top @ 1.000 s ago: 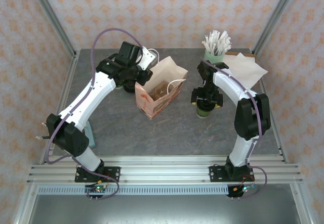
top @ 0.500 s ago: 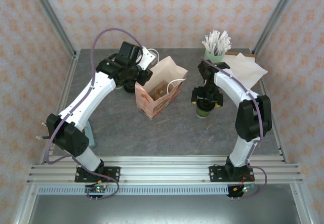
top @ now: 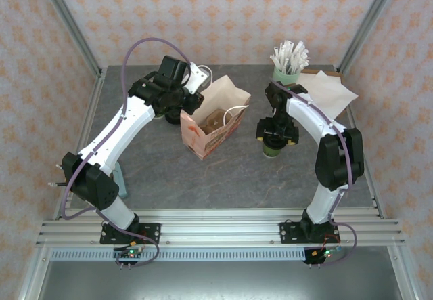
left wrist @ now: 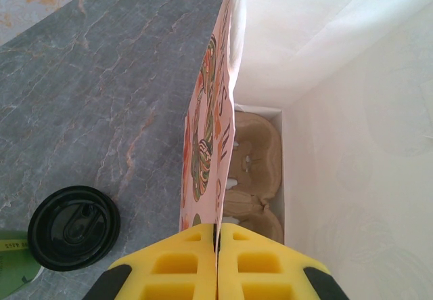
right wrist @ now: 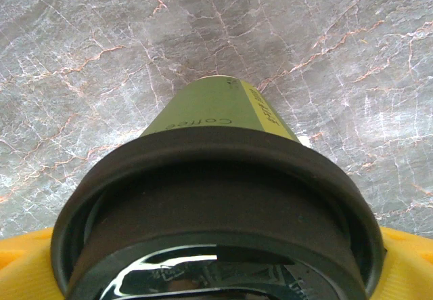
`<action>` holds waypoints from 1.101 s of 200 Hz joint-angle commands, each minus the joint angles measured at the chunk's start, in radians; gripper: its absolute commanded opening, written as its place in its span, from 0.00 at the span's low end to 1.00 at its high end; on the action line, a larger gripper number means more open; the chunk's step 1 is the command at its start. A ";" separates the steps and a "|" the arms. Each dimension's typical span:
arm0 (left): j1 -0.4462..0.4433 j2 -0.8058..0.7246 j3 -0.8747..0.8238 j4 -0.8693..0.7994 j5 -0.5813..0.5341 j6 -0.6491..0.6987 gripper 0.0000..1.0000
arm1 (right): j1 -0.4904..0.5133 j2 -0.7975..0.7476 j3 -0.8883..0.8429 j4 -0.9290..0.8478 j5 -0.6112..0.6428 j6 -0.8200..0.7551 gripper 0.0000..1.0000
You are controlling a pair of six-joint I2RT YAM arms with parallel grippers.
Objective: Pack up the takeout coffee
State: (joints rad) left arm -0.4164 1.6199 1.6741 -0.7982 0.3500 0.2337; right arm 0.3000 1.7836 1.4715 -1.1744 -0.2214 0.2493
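Over the last 1 second almost nothing moved in the top view: the right hand only settled a little over the small green and cream paper cup with the round black plastic lid. The cup stayed upright on the grey marble-patterned desk, near the pink printed paper bag but apart from it. The 2 yellow fingers stood wide apart, 1 on each side of the lid, and I judged they were not yet clamped. The left hand stayed pressed together on the bag's upper edge, keeping the mouth open above the brown cardboard cup carrier. So the cup was not packed yet; the grasp seemed about to begin
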 commanded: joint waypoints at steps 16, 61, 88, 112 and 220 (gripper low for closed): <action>0.013 -0.028 0.026 -0.011 -0.015 -0.016 0.00 | -0.005 -0.031 -0.011 -0.019 0.016 -0.008 0.91; 0.011 -0.021 0.044 -0.011 0.011 -0.030 0.00 | -0.005 -0.057 0.009 -0.052 0.034 -0.012 0.75; 0.017 -0.024 0.040 -0.016 0.049 -0.007 0.00 | -0.005 -0.101 0.067 -0.112 0.053 -0.003 0.70; 0.021 -0.025 0.041 -0.036 0.103 0.036 0.00 | -0.004 -0.139 0.133 -0.175 0.074 0.012 0.69; 0.000 -0.014 0.038 -0.045 0.233 0.163 0.00 | 0.047 -0.035 0.944 -0.597 0.142 0.131 0.63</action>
State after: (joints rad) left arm -0.4061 1.6184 1.6745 -0.8246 0.5407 0.3759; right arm 0.3260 1.6798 2.2265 -1.5650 -0.1249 0.3336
